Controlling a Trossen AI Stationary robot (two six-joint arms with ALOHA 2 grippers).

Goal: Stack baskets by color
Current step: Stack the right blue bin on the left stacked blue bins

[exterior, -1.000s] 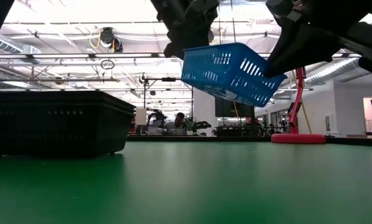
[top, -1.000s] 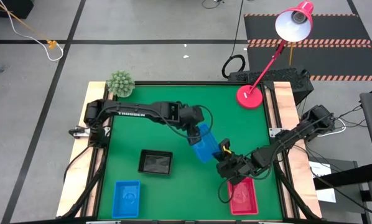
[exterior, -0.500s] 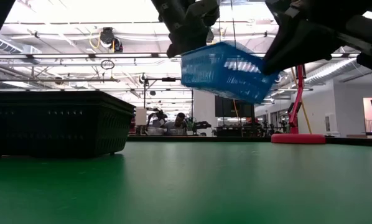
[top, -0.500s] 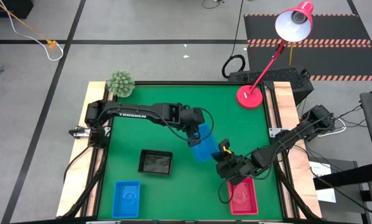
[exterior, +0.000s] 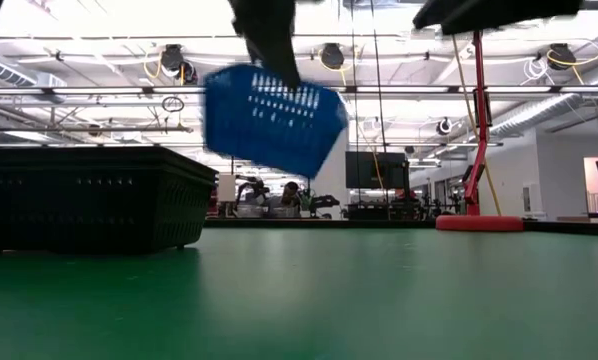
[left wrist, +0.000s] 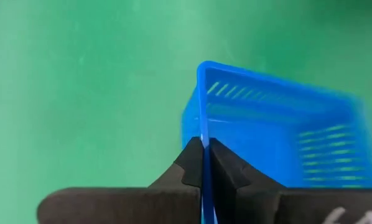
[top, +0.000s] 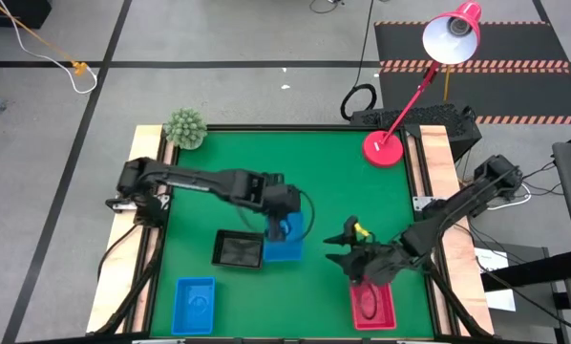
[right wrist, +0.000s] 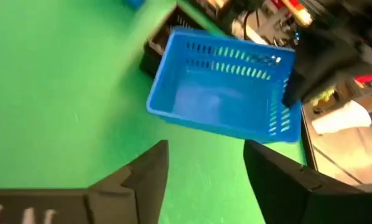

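Observation:
My left gripper (top: 282,227) is shut on a blue basket (top: 285,245), which hangs in the air just right of the black basket (top: 239,249) that rests on the green table. The low view shows the held basket (exterior: 269,118) tilted and high above the table. My right gripper (top: 341,250) stands open to the right of it with nothing between its fingers (right wrist: 150,167); the blue basket (right wrist: 226,93) lies ahead of it. A red basket (top: 372,306) sits at the near right, a second blue basket (top: 195,304) at the near left. My left gripper pinches one side wall of the blue basket at its rim (left wrist: 203,134), one finger inside the basket and one outside. The fingers come from above, slanting down. The basket hangs below them, tilted and clear of the table.
A red lamp stands with its round base (top: 383,149) at the table's far right corner. A small green plant (top: 184,127) sits at the far left corner. Bare green table (top: 266,162) lies across the far half.
My right gripper has let go of the blue basket, opened and risen a little. My left gripper has carried the basket toward the table's left and near edge, up beside the black basket. The basket is still tipped the same way.

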